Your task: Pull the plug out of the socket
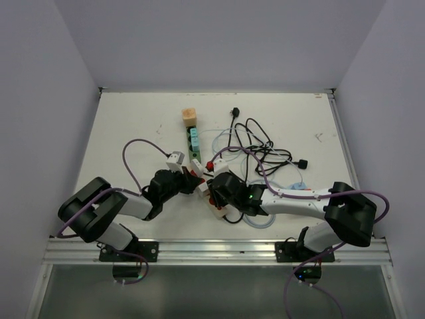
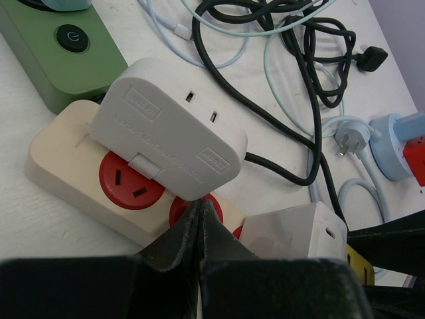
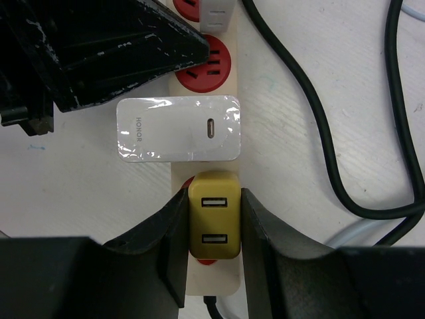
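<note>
Now right tool [image 3: 214, 199] clamps yellow plug [image 3: 214, 229] on power strip [image 3: 222, 280]; left tool [image 2: 201, 226] fully closed (empty).

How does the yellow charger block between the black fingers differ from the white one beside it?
The yellow plastic charger block has two rectangular ports; the white glossy charger block has one small oval port and HONOR lettering. The yellow one is narrower; the white one overhangs the strip. The right gripper clamps the yellow one; nothing holds the white one. Both are plugged into the cream power strip.
</note>
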